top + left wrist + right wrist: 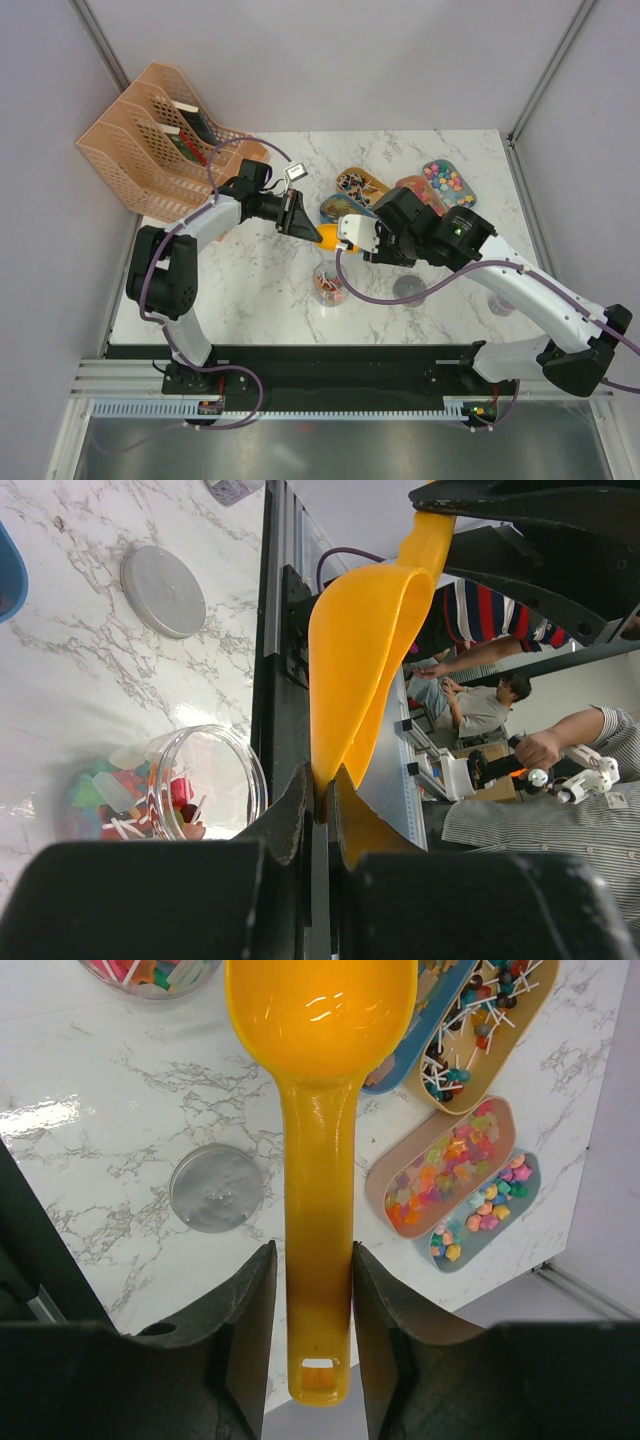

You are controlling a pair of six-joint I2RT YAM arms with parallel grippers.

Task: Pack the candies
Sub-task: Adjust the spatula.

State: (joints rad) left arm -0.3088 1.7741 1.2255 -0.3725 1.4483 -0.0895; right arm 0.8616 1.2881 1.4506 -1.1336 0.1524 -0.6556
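**Top view, left to right.** A peach rack (150, 140) stands at the table's (260, 290) far-left corner. The left gripper (305, 222) reaches towards the centre and is clenched on the tip of the scoop (327, 236). The right gripper (348, 236) is closing on the handle end, and the scoop hangs between the two, above the marble. An open jar (330, 285) stands upright just nearer than the scoop and holds some of the candies (327, 290). Its lid (408, 290) lies flat, apart, to the right. Four oval trays (448, 182) lie side by side beyond the grippers and carry the rest of the candies.

**Left wrist view.** The jar (205, 780) shows at lower left with coloured sweets inside, and the lid (163, 590) lies above it. The two fingers (290, 815) pinch the rim of the scoop's (360, 660) bowl between them. The right gripper's dark fingers are closing on the handle at the upper right.

**Right wrist view.** The jar's (150, 975) rim shows at the upper left and the lid (215, 1187) at mid left. The fingers (245, 1330) are closing on the scoop's (318, 1160) handle from both sides, with the bowl pointing away. To the right, a peach tray (385, 1175) holds small multicoloured candies (450, 1165). A blue tray (520, 1170) touches its side and holds more. A tan tray (535, 1010) farther off holds lollipops.
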